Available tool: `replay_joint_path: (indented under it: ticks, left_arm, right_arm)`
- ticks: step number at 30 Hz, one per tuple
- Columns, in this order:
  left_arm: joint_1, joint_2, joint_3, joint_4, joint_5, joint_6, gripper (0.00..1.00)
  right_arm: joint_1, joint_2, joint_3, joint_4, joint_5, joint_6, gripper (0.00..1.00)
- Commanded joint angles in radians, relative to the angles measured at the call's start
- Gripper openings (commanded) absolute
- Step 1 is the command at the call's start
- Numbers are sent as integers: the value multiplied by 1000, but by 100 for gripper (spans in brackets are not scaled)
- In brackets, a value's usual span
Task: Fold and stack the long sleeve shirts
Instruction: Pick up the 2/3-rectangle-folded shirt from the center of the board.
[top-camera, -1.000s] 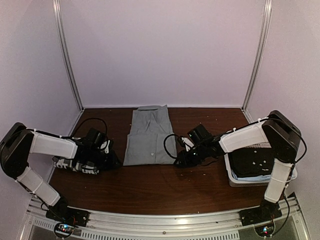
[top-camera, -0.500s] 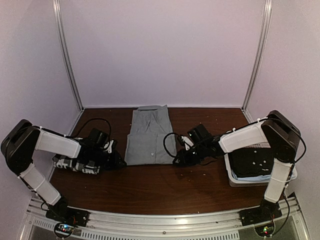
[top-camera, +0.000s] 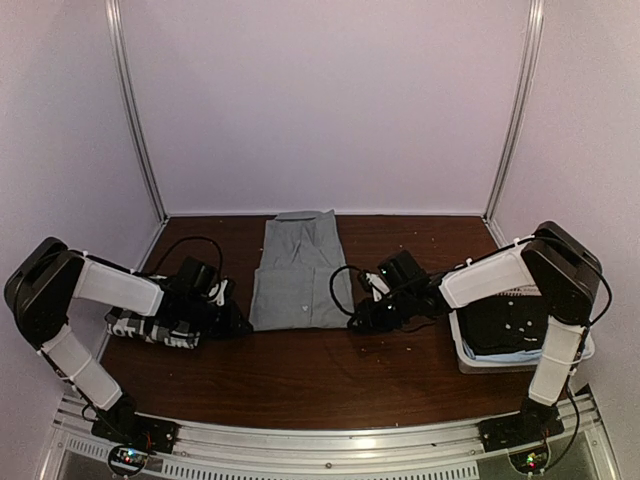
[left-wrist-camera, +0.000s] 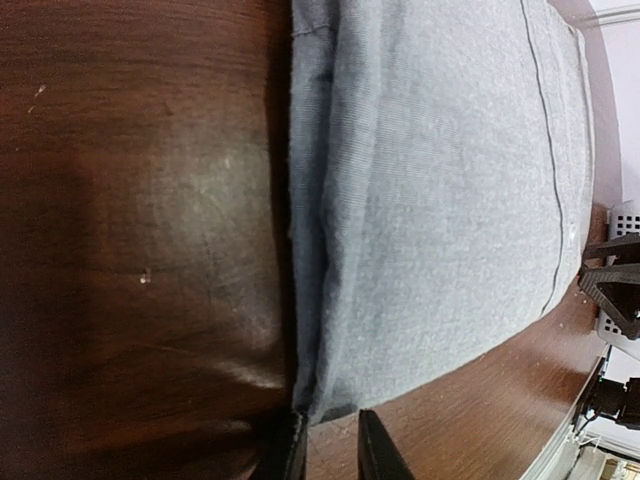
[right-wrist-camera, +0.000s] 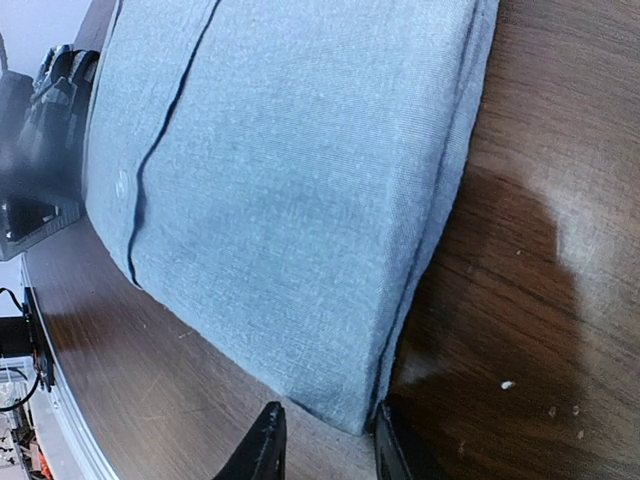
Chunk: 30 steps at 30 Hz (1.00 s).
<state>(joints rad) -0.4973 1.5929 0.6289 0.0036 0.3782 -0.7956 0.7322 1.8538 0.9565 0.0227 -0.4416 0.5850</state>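
A plain grey long sleeve shirt (top-camera: 296, 276) lies folded into a long strip at the middle of the table, collar toward the back wall. My left gripper (top-camera: 240, 322) sits low at its near left corner. In the left wrist view the grey shirt (left-wrist-camera: 440, 200) ends right at my left gripper (left-wrist-camera: 335, 450), open by a narrow gap, one finger (left-wrist-camera: 295, 452) touching the hem. My right gripper (top-camera: 358, 320) is at the near right corner. The grey shirt (right-wrist-camera: 290, 180) reaches between the jaws of my right gripper (right-wrist-camera: 325, 445), which is open. A checked shirt (top-camera: 145, 329) lies folded under my left arm.
A white basket (top-camera: 470, 356) holding dark cloth stands at the right edge beside my right arm. White crumbs dot the brown table (top-camera: 300, 375). Walls close in the table on the left, back and right.
My left gripper has slid right to the grey shirt's near left corner. Both pairs of jaws have narrowed a little. The right arm has barely moved.
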Motion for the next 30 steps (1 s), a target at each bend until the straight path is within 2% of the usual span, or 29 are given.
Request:
replay_joint_path:
  ticks: [1, 9, 13, 19, 24, 30]
  left_arm:
    - [5, 28, 5, -10, -12, -4, 17]
    - [4, 34, 13, -11, -8, -1, 7]
    - [2, 35, 20, -10, -5, -1, 0]
    - [-7, 18, 22, -11, 4, 1, 0]
    - [-25, -37, -5, -41, -8, 4, 0]
    - [-77, -175, -76, -107, -50, -11, 0]
  right_arm:
    - [-5, 1, -19, 40, -8, 20, 31]
    - [-5, 9, -24, 61, -10, 30, 25]
    - [-6, 13, -17, 65, -9, 30, 17]
    - [-5, 2, -21, 58, -5, 21, 0]
    - [5, -50, -70, 59, 7, 18, 0]
    - [41, -144, -154, 35, 23, 26, 0]
